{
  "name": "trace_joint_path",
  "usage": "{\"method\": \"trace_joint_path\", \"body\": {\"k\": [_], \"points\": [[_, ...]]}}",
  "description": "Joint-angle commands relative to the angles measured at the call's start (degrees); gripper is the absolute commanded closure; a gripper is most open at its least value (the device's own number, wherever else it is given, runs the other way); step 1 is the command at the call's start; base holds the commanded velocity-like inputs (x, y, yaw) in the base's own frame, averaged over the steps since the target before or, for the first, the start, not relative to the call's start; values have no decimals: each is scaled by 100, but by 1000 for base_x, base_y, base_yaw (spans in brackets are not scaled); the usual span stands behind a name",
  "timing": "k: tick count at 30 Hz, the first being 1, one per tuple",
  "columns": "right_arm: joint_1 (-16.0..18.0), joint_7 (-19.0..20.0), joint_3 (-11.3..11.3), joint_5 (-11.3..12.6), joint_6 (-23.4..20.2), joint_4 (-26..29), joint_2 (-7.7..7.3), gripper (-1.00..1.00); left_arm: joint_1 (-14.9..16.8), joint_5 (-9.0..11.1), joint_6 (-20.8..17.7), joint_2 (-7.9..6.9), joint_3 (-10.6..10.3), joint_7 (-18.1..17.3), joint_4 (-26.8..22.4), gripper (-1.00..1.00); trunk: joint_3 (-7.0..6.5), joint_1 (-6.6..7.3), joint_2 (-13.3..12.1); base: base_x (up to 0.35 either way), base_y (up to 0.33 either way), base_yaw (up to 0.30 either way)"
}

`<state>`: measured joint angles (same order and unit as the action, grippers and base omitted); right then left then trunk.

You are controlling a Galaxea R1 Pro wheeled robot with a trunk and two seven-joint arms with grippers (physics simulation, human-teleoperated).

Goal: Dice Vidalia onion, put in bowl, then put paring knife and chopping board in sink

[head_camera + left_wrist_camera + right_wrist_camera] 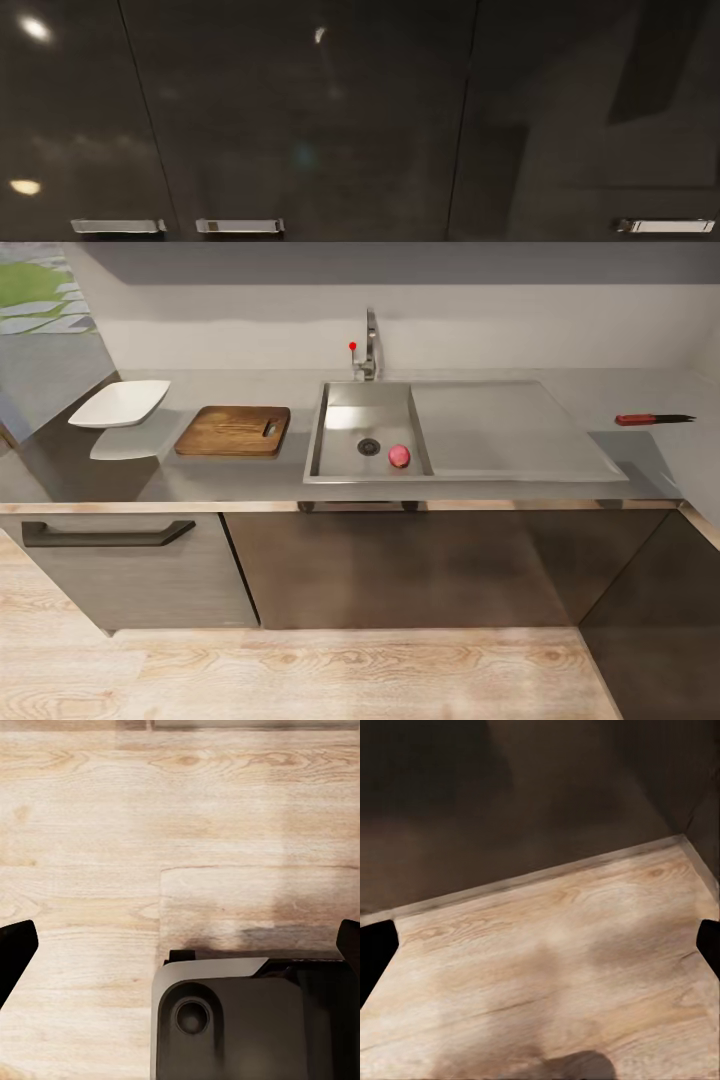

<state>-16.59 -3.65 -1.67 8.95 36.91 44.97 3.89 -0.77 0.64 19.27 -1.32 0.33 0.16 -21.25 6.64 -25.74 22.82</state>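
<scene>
A small pinkish-red Vidalia onion [399, 457] sits in the grey matte sink [340, 395], on the basin floor just beside the round metal drain [369, 447] and close to the basin's right wall. It is round, smooth and whole, much smaller than the board nearby. Behind the basin rises a chrome tap [369, 345] with a small red knob [352, 346]; a flat drainboard [505, 430] spreads to the right. To the sink's left on the grey countertop [250, 475] lies the brown wooden chopping board [233, 431], its slot hole near the sink end, and farther left the shallow white bowl [119, 403]. The red-handled paring knife [652, 419] lies well apart at the far right, its dark blade pointing right. Dark cabinets [400, 565] run below. In the wrist views, the left gripper [180, 945] and right gripper [540, 945] hang over pale wood floor [150, 817], each with dark fingertips [15, 949] at opposite edges of the frame, spread wide and holding nothing.
</scene>
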Motion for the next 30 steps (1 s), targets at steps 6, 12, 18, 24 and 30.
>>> {"method": "trace_joint_path", "body": {"k": [6, 12, 18, 24, 30], "points": [[-2, 4, -23, 14, 1, -1019, -2, -100, -2, 6, 7, 0, 2, 2, -3, -100, 9, -4, 10, 0, 0, 0], [-2, 5, -26, 13, 1, -1322, -4, -100, -2, 6, 7, 0, 2, 2, 5, -100, 9, -4, 10, 0, 0, 0], [-2, 5, -26, 2, 2, -1453, -19, -100, -2, 6, 7, 0, 2, 2, 6, -100, 9, -4, 10, 0, 0, 0], [-2, 5, -26, 2, 1, -1464, -20, -100, -2, 6, 7, 0, 2, 1, 7, -100, 9, -4, 10, 0, 0, 0], [-2, 5, -26, 2, 3, -1465, -20, -100, -2, 6, 7, 0, 2, 2, 7, -100, 9, -4, 10, 0, 0, 0]]}}
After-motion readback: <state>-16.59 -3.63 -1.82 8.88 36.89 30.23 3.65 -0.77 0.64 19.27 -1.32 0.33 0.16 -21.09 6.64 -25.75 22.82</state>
